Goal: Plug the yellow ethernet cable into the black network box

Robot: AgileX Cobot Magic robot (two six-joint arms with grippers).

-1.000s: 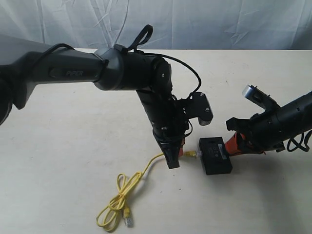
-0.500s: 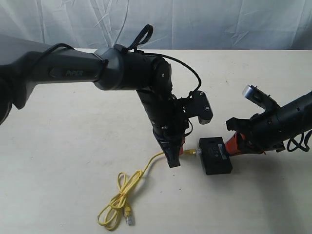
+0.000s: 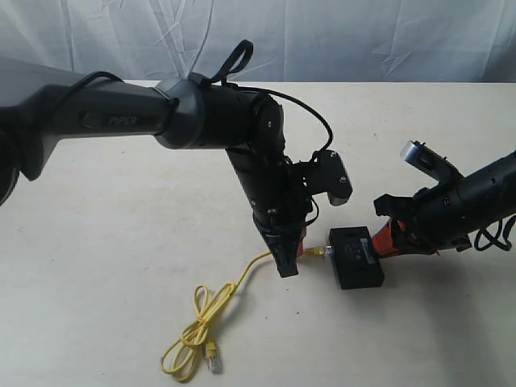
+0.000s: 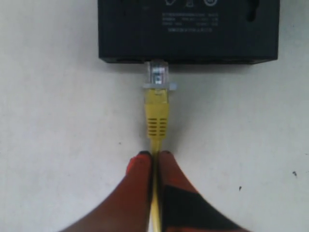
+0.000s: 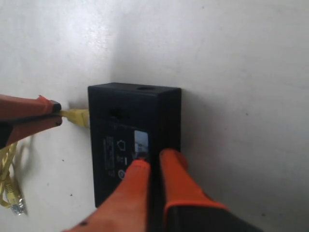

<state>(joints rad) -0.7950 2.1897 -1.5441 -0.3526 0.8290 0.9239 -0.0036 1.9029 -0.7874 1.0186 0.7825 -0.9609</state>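
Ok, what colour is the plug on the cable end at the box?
Clear, see-through plastic plug; the left wrist view shows it best.

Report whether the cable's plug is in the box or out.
Barely in at most: the clear plug meets the black network box side, most of its body outside. The left gripper pinches the yellow ethernet cable.

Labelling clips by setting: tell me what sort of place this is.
Probably a robotics lab bench: plain cream table, creased white cloth backdrop, and the left gripper and right gripper working a yellow ethernet cable and black network box.
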